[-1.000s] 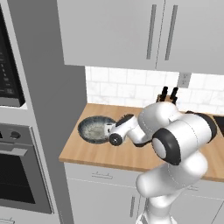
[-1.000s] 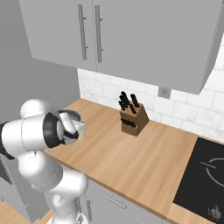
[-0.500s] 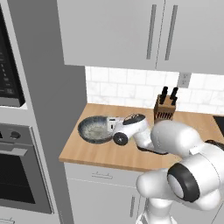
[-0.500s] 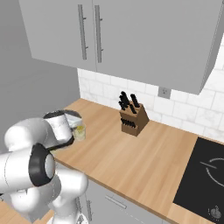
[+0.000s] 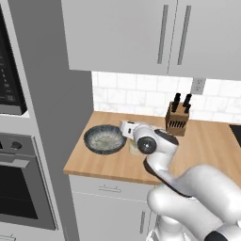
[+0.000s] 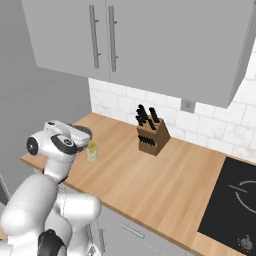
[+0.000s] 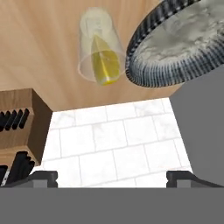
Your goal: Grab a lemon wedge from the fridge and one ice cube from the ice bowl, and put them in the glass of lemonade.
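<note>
The glass of lemonade (image 7: pixel 99 48) stands on the wooden counter with a bright yellow lemon wedge (image 7: pixel 105 61) inside it. Right beside it sits the ice bowl (image 7: pixel 183 43), dark speckled outside and pale inside; I cannot make out a single ice cube in it. My gripper (image 7: pixel 113 177) is open, nothing between its fingertips (image 7: pixel 43 177). It hovers just above the glass (image 6: pixel 92 150) and next to the bowl (image 5: pixel 104 139), facing the tiled back wall. In the left base view my arm partly hides the glass (image 5: pixel 134 148). The fridge is out of view.
A brown knife block (image 5: pixel 178 121) (image 6: pixel 151 137) stands at the back of the counter, right of the glass. The grey oven column (image 5: pixel 16 188) rises left of the counter. A black cooktop (image 6: pixel 232 200) lies far right. Grey wall cabinets (image 5: pixel 141 37) hang overhead.
The jaws have opened wider. The arm's elbow has swung down and toward the front, while the hand has lifted a little above the glass beside the bowl.
</note>
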You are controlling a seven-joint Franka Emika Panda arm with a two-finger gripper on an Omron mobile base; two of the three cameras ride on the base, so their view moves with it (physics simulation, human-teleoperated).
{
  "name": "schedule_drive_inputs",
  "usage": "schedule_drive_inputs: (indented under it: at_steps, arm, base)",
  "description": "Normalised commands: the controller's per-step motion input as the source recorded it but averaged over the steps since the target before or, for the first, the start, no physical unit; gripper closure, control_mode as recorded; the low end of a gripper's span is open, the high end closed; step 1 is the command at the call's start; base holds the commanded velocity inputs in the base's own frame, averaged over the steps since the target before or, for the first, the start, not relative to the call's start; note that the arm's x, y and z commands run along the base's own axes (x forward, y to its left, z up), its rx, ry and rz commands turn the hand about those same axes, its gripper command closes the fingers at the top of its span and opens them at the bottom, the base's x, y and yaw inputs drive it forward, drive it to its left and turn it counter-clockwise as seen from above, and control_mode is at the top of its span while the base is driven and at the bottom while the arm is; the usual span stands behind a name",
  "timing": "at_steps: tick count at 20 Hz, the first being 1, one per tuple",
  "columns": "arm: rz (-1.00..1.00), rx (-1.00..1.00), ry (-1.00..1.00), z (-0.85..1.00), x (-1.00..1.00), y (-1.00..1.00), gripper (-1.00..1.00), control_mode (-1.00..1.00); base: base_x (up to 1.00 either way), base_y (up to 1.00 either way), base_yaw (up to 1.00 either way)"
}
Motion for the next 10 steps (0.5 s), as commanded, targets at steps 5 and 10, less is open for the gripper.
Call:
schedule_drive_inputs:
  at_steps: [5,10]
  arm:
    - [0.00,0.18,0.16,0.54,-0.91,0.45,-1.00,-1.00]
    - [0.01,0.11,0.09,0.74,-0.75,0.62,-1.00,-1.00]
  base:
    - [0.00,0.00,0.00]
    - [0.00,0.00,0.00]
